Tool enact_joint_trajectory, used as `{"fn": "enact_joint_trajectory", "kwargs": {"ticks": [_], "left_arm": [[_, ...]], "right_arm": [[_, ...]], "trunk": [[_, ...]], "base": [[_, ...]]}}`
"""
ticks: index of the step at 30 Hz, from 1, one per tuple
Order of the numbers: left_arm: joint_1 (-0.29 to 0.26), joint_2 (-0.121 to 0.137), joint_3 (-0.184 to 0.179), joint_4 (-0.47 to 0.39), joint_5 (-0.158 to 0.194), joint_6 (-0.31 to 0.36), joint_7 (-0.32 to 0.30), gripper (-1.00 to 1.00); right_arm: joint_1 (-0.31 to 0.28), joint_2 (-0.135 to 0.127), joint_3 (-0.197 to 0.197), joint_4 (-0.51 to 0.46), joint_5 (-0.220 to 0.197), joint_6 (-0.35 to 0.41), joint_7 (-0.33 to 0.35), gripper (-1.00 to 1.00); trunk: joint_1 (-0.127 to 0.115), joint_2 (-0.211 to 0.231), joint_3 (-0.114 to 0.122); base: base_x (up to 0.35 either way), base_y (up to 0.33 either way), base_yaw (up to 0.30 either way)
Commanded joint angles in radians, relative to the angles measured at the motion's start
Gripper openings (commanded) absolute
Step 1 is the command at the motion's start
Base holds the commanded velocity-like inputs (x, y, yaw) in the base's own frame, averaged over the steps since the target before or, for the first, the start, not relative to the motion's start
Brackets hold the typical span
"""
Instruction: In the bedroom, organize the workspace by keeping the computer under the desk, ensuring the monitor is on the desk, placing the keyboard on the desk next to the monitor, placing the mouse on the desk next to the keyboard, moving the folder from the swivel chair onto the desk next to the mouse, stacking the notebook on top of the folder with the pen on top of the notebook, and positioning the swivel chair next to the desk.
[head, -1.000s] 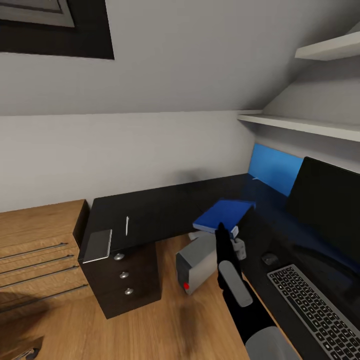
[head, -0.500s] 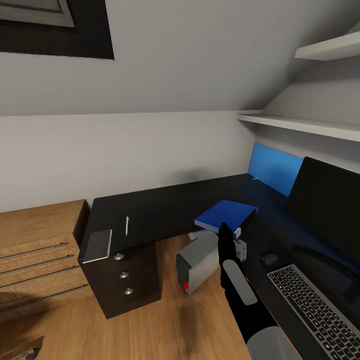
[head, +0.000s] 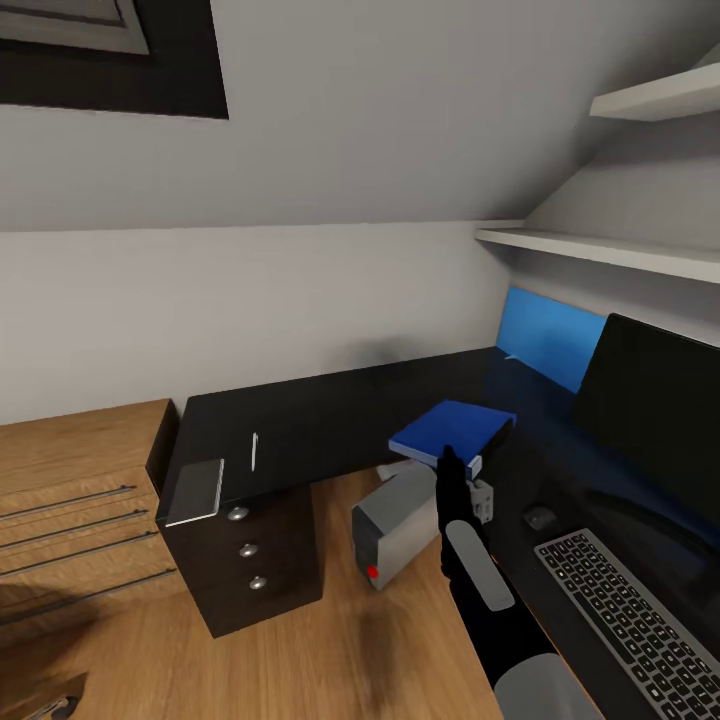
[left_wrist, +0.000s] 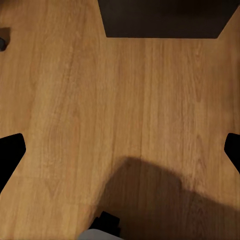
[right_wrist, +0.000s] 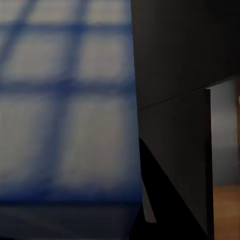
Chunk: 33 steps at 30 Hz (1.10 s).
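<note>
The monitor (head: 655, 400) already stands on the glossy black bench (head: 340, 410), with the keyboard (head: 625, 615) lying in front of it and a small dark mouse (head: 540, 517) just beside the keyboard's far end, so those three steps look settled. The grey computer (head: 400, 525) sits on the wooden floor (head: 330, 650) at the bench's inner corner, partly under the top.

The blue folder (head: 452, 432) is held up over the bench's front edge, near the mouse, with the right claw (head: 449, 462) at its near edge.

The left claw (left_wrist: 120, 150) hangs spread over bare floor.

Left to do, as I judge it: the dark notebook (head: 197, 490) and white pen (head: 254, 451) lie at the bench's far end, not yet stacked on the folder.
</note>
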Motion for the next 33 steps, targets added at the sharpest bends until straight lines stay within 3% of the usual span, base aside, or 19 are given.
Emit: {"fn": "enact_joint_trajectory", "kwargs": {"ticks": [1, 19, 28, 33], "left_arm": [[-0.001, 0.001, -0.008, 0.0, 0.01, -0.005, 0.007, 1.0], [-0.001, 0.001, -0.01, -0.001, 0.01, -0.006, 0.007, 1.0], [-0.001, 0.0, -0.01, -0.001, 0.009, -0.007, 0.007, 1.0], [-0.001, 0.0, -0.01, -0.001, 0.007, -0.006, 0.006, 1.0]], "right_arm": [[-0.001, 0.0, 0.003, -0.001, -0.005, -0.006, -0.004, -1.0], [-0.001, -0.001, 0.004, 0.001, -0.006, 0.001, -0.007, -1.0], [-0.001, -0.001, 0.004, 0.003, -0.004, -0.001, -0.007, -1.0], [-0.002, -0.019, 0.002, 0.066, -0.002, 0.0, -0.008, -1.0]], "trunk": [[0.0, -0.001, -0.001], [0.0, -0.001, -0.006], [0.0, -0.001, -0.006], [0.0, -0.001, -0.006]], "base": [[0.0, 0.0, 0.0], [0.002, 0.0, -0.104], [0.195, 0.0, -0.005], [0.081, -0.009, 0.0]]}}
